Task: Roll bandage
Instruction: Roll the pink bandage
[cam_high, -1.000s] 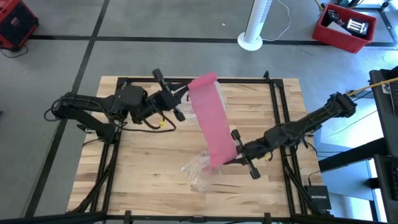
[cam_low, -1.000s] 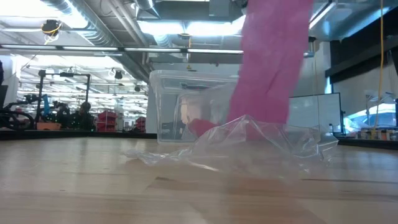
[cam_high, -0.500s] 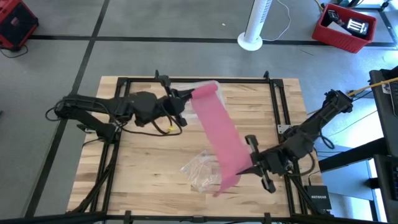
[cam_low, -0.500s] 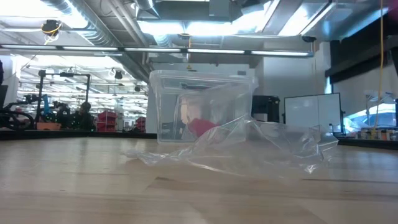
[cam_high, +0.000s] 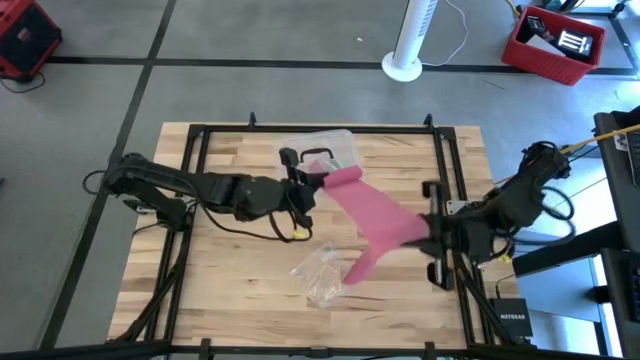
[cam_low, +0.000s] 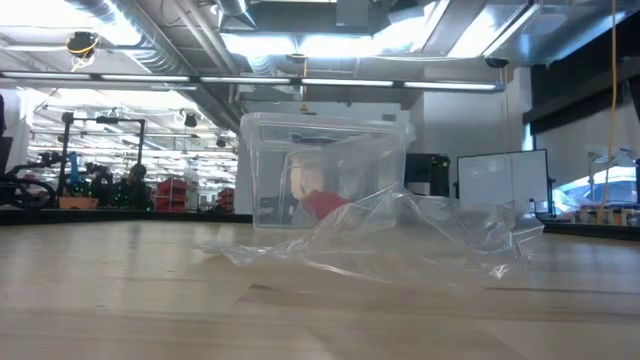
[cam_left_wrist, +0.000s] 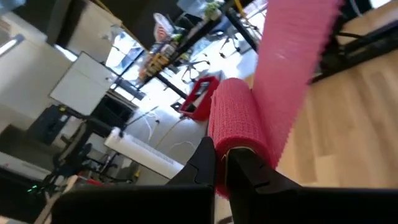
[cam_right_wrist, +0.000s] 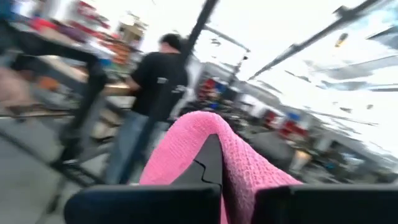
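Observation:
The pink bandage is a strip that runs in the air from my left gripper, at the table's middle, to my right gripper, near the right edge. Both grippers are shut on it. A free tail hangs from the right gripper's end, above the table. The strip's left end shows in the left wrist view and its right part in the right wrist view. The low view shows neither the bandage nor the grippers. My left gripper pinches the bandage's end between its two fingers, where the fabric is wound into a roll. The strip runs away from the fingers toward the right arm, clear of the table. My right gripper holds the strip partway along, with the fabric draped over and between its fingers. It comes at the strip from the table's right side. The strip is lifted clear and its tail hangs loose.
A crumpled clear plastic wrapper lies on the table below the strip; it also shows in the low view. A clear plastic box stands at the far middle. A person stands beyond the table.
My right gripper has carried its part of the bandage toward the table's right edge. My left gripper has moved right and a little nearer. The strip has swung from running far-to-near to slanting left-to-right. It has left the low view.

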